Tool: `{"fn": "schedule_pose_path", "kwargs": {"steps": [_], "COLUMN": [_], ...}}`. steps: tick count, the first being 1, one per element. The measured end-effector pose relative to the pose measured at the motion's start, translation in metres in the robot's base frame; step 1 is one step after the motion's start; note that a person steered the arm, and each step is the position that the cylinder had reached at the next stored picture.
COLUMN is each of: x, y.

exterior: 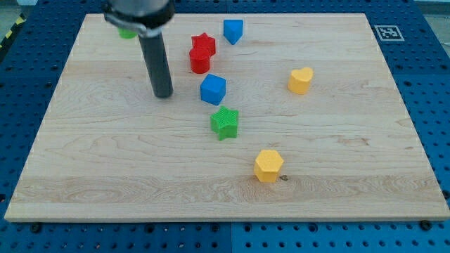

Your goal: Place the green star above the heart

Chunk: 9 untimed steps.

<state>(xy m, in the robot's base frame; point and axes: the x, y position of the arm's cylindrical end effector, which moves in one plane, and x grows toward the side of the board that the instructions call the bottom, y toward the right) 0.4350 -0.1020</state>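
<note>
Right now, in the single camera view, the green star [225, 123] is lying near the middle of the wooden counter [105, 169], just below the blue cube [213, 89] and well apart from the yellow heart [301, 80], which is sitting toward the view's right and a little higher. The star is therefore resting below and to the left of the heart, so the task is looking not yet done; I judge it needs pushing rightward and upward past the heart.

My tip [163, 94] is standing on the counter to the left of the blue cube, apart from it, and up-left of the star, touching no block. That spot seems sensible for sweeping in behind the star, though the blue cube is sitting close to that path.

As for the end effector, it is a plain rod: it has no jaws to spread or press together, and it is holding nothing.

Elsewhere, a red star [204, 43] and a red cylinder [200, 62] are crowding together near the top, beside a blue triangular block [233, 30]. A yellow hexagon [268, 165] is lying lower down, and a green block [127, 32] is peeking out behind the arm, its shape hidden.
</note>
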Motion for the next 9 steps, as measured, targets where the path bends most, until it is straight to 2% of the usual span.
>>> {"fn": "schedule_pose_path", "kwargs": {"steps": [1, 2, 3, 4, 6, 8, 9], "x": [0.061, 0.072, 0.043, 0.000, 0.006, -0.116, -0.109], "y": [0.030, 0.089, 0.136, 0.149, 0.149, 0.192, 0.183]}}
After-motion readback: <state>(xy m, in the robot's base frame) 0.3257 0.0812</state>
